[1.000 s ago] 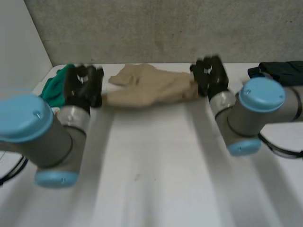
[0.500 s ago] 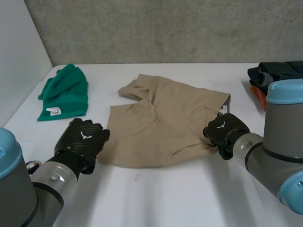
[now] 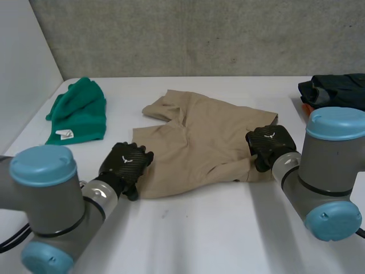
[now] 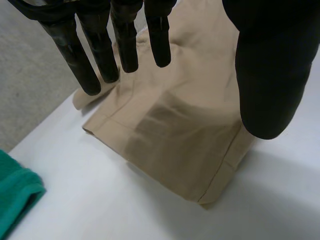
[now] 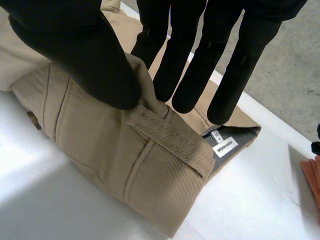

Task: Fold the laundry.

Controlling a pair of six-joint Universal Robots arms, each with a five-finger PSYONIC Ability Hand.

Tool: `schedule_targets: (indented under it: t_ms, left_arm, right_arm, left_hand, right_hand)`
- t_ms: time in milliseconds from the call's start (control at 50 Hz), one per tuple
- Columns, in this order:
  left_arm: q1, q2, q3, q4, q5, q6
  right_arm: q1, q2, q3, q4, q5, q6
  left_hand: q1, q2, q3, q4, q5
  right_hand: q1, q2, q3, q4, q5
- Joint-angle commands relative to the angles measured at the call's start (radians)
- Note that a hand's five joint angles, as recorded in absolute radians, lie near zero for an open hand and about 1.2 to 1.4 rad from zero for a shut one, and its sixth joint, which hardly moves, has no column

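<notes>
Tan shorts [image 3: 199, 142] lie spread out in the middle of the white table [image 3: 199, 240]. My left hand [image 3: 126, 162] hovers at their near left corner. In the left wrist view its fingers [image 4: 125, 40] are straight and its thumb stands apart above the shorts [image 4: 185, 150], holding nothing. My right hand [image 3: 269, 142] is at the right edge, on the waistband. Its thumb [image 5: 75, 50] and fingers pinch a raised fold of the waistband [image 5: 165, 130]. A white label [image 5: 225, 146] shows inside the waist beyond that fold.
A green garment [image 3: 77, 111] lies at the back left, its edge also beside the shorts [image 4: 15, 195]. A dark pile of clothes [image 3: 336, 88] with something orange [image 3: 308, 108] sits at the back right. A grey wall runs behind the table.
Both hands drew the shorts from the far edge toward the near side and laid them flat. The left hand then opened and let go; the right kept its pinch.
</notes>
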State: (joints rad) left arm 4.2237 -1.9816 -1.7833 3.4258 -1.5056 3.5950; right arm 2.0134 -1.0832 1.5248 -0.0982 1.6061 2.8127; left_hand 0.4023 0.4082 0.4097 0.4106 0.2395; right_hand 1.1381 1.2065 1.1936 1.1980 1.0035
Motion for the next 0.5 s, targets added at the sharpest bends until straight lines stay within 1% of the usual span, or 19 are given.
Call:
schedule_targets:
  t_ms: [20,80,100,160,180,200,220,240,280,300,340,380,460,500]
  left_arm:
    - [0.001,-0.101,0.080,-0.057,-0.004,0.001]
    - [0.002,-0.120,0.096,-0.068,-0.005,-0.001]
    - [0.002,-0.129,0.105,-0.068,-0.004,0.002]
    - [0.002,-0.146,0.123,-0.065,-0.005,0.004]
    - [0.004,-0.160,0.140,-0.065,-0.008,0.004]
    - [0.004,-0.164,0.148,-0.065,-0.015,0.004]
    - [0.004,-0.167,0.154,-0.065,-0.021,0.004]
    - [0.004,-0.169,0.159,-0.065,-0.030,0.002]
    - [0.001,-0.166,0.162,-0.054,-0.064,-0.004]
    - [-0.001,-0.163,0.162,-0.048,-0.074,-0.002]
    - [-0.002,-0.146,0.156,-0.027,-0.096,-0.006]
    - [-0.002,-0.117,0.151,-0.020,-0.100,-0.006]
    - [-0.011,-0.077,0.147,-0.020,-0.102,-0.007]
    - [-0.013,-0.066,0.145,-0.020,-0.104,-0.013]
  right_arm:
    - [0.001,0.003,-0.002,-0.014,0.009,-0.005]
    - [0.001,0.005,0.002,-0.014,0.009,-0.005]
    - [0.001,0.005,0.003,-0.014,0.009,-0.005]
    - [0.001,0.003,0.009,-0.015,0.009,-0.005]
    - [-0.001,0.003,0.011,-0.014,0.009,-0.005]
    - [-0.002,0.002,0.011,-0.012,0.009,-0.005]
    - [-0.002,0.002,0.012,-0.011,0.009,-0.005]
    - [-0.002,-0.001,0.015,-0.008,0.008,-0.005]
    - [-0.002,-0.007,0.017,-0.002,0.009,-0.007]
    - [0.001,-0.009,0.020,0.008,0.011,-0.018]
    - [0.002,-0.012,0.025,0.029,0.009,-0.025]
    - [0.002,-0.032,0.026,0.099,0.009,-0.047]
    - [-0.004,-0.069,0.032,0.230,0.000,-0.053]
    - [-0.002,-0.069,0.037,0.255,0.000,-0.048]
  left_hand:
    - [0.160,0.154,0.153,0.152,0.148]
    - [0.298,0.292,0.291,0.290,0.286]
    - [0.429,0.423,0.422,0.421,0.418]
    - [0.633,0.627,0.625,0.624,0.621]
    - [0.851,0.845,0.844,0.843,0.840]
    - [0.993,0.987,0.985,0.984,0.981]
    - [0.994,0.988,0.987,0.986,0.982]
    - [0.994,0.988,0.987,0.986,0.982]
    - [0.994,0.988,0.987,0.986,0.982]
    - [0.994,0.988,0.987,0.986,0.982]
    - [0.994,0.988,0.987,0.986,0.982]
    - [0.994,0.988,0.987,0.986,0.982]
    - [0.994,0.988,0.987,0.986,0.982]
    - [0.994,0.988,0.987,0.986,0.982]
  right_hand:
    - [0.258,0.190,0.203,0.198,0.218]
    - [0.258,0.190,0.203,0.198,0.218]
    - [0.258,0.190,0.203,0.198,0.218]
    - [0.258,0.190,0.203,0.198,0.218]
    - [0.258,0.190,0.203,0.198,0.218]
    - [0.258,0.190,0.203,0.198,0.218]
    - [0.258,0.190,0.203,0.198,0.218]
    - [0.047,-0.021,-0.008,-0.013,0.007]
    - [-0.294,-0.362,-0.349,-0.354,-0.334]
    - [-0.528,-0.597,-0.584,-0.588,-0.568]
    - [-0.700,-0.768,-0.755,-0.760,-0.740]
    - [-0.835,-0.904,-0.891,-0.895,-0.875]
    - [-0.886,-0.954,-0.941,-0.946,-0.926]
    - [-0.886,-0.954,-0.941,-0.946,-0.926]
